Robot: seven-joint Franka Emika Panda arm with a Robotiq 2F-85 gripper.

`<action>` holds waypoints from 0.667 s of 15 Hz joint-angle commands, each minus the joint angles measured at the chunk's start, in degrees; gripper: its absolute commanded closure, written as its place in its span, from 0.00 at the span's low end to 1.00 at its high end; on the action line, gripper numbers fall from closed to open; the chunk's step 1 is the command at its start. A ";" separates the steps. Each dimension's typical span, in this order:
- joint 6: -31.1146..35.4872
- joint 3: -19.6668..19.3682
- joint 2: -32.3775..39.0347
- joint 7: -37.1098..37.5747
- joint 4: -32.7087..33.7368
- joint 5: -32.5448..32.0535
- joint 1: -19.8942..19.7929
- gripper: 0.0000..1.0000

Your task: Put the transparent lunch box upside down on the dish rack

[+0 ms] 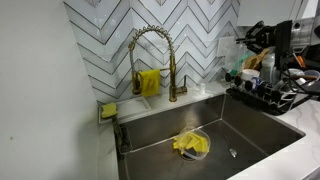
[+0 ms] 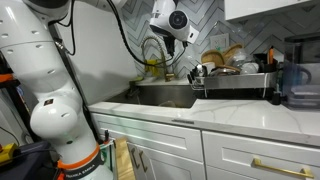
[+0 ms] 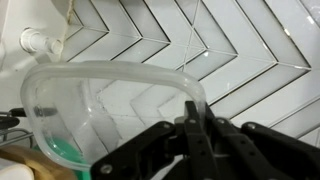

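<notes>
Closest to the wrist camera: gripper (image 3: pixel 190 125) closed down to a narrow gap, clamped on the rim of the transparent lunch box (image 3: pixel 100 110), held aloft, with a green patch visible through its lower wall. Directly behind: chevron tile wall (image 3: pixel 250 50). In an exterior view, past the white worktop (image 2: pixel 200 115): steel sink (image 2: pixel 165 92), then the dish rack (image 2: pixel 235 82) beside it, loaded with dishes, with the box carried above and not touching it. Farthest back: gold faucet (image 1: pixel 150 45) draped with a yellow cloth (image 1: pixel 150 82).
</notes>
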 commanded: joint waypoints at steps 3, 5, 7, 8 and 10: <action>-1.09 1.61 2.20 -9.18 -0.40 10.81 0.70 0.98; -2.67 1.74 3.26 -15.74 -0.74 16.73 0.69 0.98; -5.08 1.61 4.40 -21.11 -1.17 21.05 0.54 0.98; -6.30 1.54 5.01 -23.28 -1.32 22.48 0.54 0.98; -8.84 1.37 6.58 -26.41 -1.33 24.23 0.58 0.98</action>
